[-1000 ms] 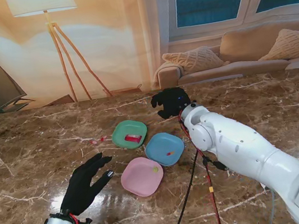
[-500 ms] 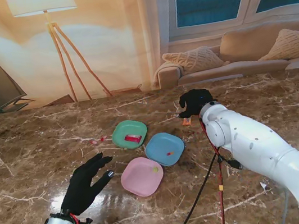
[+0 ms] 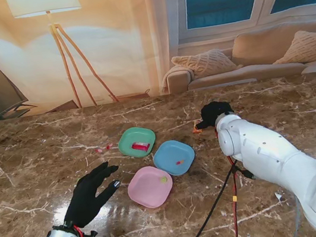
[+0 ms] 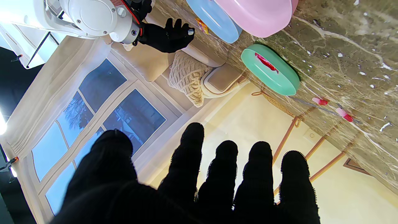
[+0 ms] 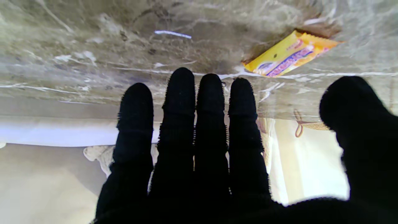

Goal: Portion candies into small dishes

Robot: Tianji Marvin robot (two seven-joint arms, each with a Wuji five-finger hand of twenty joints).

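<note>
Three small dishes sit mid-table: a green dish (image 3: 137,141) with a red candy (image 3: 141,147), a blue dish (image 3: 174,157) with a small candy (image 3: 179,162), and a pink dish (image 3: 150,186) with a yellowish candy (image 3: 163,179). A yellow-orange wrapped candy (image 3: 197,128) lies on the marble right of the green dish, also shown in the right wrist view as the wrapper (image 5: 289,54). My right hand (image 3: 215,112) hovers just right of it, open, fingers straight and empty. My left hand (image 3: 90,193) is open, nearer to me and left of the pink dish.
Two pink-red candies (image 3: 102,148) lie on the table left of the green dish, seen also as candies (image 4: 332,107) in the left wrist view. Black and red cables (image 3: 218,193) hang from my right arm across the table near the pink dish.
My right hand has moved right, from beside the green dish to past the yellow-orange candy, uncovering that candy. The left hand and the dishes have stayed still.
</note>
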